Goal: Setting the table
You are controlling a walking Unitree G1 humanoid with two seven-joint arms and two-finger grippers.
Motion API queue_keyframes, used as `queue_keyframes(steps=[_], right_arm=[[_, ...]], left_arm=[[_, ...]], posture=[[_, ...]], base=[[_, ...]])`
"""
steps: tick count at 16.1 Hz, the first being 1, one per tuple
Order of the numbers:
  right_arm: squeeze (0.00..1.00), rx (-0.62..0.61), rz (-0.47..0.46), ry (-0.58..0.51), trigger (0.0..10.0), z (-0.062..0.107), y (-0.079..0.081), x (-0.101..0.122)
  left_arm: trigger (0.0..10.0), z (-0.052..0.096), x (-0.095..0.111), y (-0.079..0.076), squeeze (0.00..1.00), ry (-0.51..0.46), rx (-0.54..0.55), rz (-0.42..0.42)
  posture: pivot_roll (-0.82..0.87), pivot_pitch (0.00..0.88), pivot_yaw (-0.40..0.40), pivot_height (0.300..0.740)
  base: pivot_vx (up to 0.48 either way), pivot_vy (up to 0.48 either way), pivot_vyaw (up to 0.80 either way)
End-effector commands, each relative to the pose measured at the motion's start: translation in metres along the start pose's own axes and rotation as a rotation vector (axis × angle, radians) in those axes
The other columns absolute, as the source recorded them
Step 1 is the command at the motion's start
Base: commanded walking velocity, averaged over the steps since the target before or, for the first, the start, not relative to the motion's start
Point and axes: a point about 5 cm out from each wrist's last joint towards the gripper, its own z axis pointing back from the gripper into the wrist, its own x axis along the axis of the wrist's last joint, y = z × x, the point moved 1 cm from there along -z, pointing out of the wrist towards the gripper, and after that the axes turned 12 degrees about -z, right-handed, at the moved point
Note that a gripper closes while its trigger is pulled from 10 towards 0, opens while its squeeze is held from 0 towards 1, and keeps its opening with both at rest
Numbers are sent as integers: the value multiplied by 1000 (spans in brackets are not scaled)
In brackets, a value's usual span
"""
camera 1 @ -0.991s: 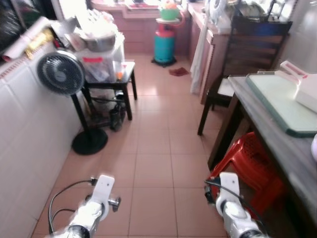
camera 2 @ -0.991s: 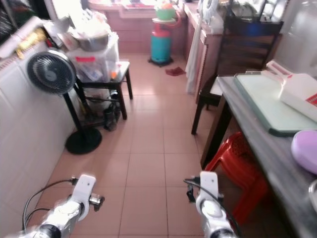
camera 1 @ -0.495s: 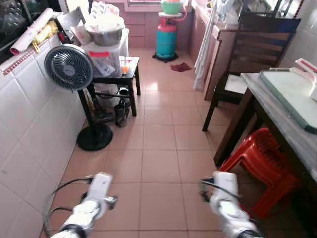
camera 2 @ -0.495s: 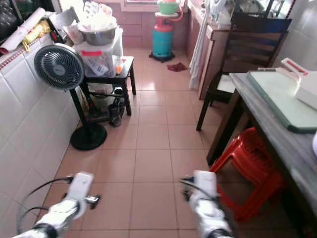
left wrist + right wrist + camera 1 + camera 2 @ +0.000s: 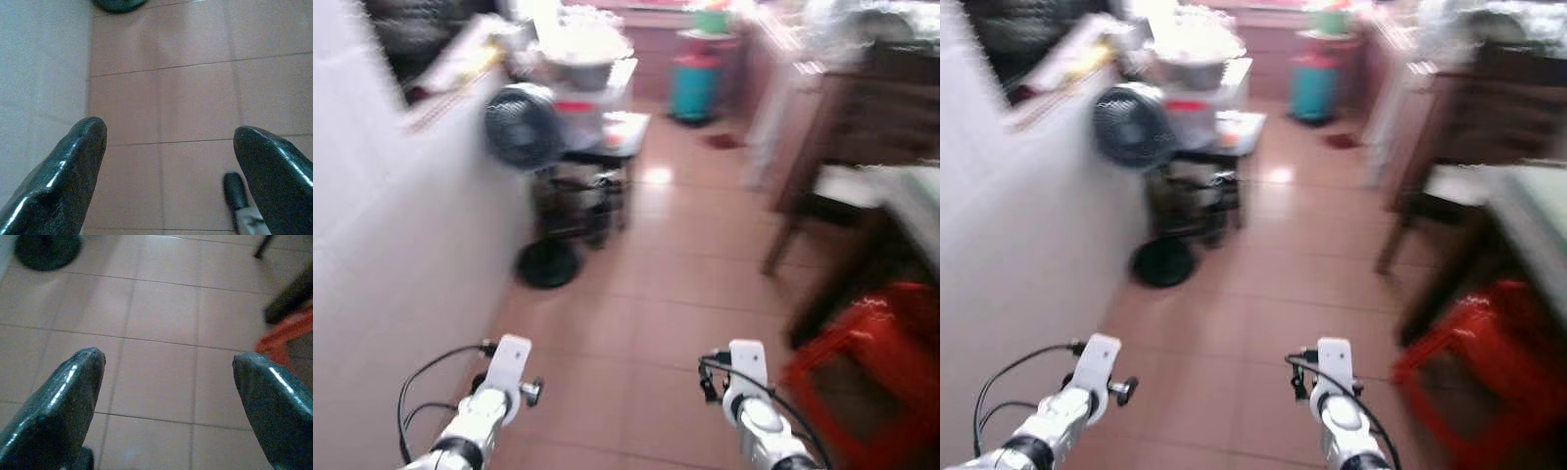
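Left eye view, blurred: a tiled floor (image 5: 675,294) runs ahead between a white tiled wall (image 5: 401,255) at 9 o'clock and a dark counter (image 5: 901,211) at 3 o'clock. A standing fan (image 5: 524,127) rises at 11 o'clock, its round base on the floor beside the wall, with a small dark side table (image 5: 597,162) piled with containers just beyond it. A teal gas cylinder (image 5: 695,83) stands at 12 o'clock, far down the room. A dark wooden chair (image 5: 842,176) sits at 2 o'clock against the counter, and a red plastic stool (image 5: 867,372) is tucked under the counter at 4 o'clock. Both silver arms reach in at the lower edge, left at 7 o'clock, right at 5 o'clock.

Right eye view: the same scene; whether any tableware lies on the counter cannot be made out.

Left wrist view: the left tool (image 5: 168,147) hangs over the floor, its two black fingers (image 5: 73,166) spread wide, nothing between them. The fan's base shows at 11 o'clock, the wall at 9 o'clock.

Right wrist view: the right tool (image 5: 168,382) hangs spread wide and empty above the tiles; the stool's red edge sits at 3 o'clock, the fan's base at 11 o'clock.
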Motion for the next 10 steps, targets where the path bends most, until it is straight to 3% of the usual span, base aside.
queue_keyframes(steps=[1, 4, 7, 10], right_arm=[[0, -13, 7, 3, 10000, 0, -7, 1], [0, -15, 7, 3, 10000, 0, -7, 1], [0, -16, 6, 3, 10000, 0, -7, 1], [0, -21, -2, 7, 10000, 0, -7, 0]], left_arm=[[10000, 0, -5, -6, 0, 22, -10, 6], [10000, 0, -5, -6, 0, 21, -11, 6], [10000, 0, -4, -5, 0, 19, -10, 5], [10000, 0, -1, -3, 0, -2, 2, -20]], posture=[[80, 0, 2, 740], [79, 0, 2, 740], [81, 0, 1, 740], [81, 0, -1, 740]], base=[[0, 345, 700], [0, 342, 498], [0, 342, 0], [0, 0, 0]])
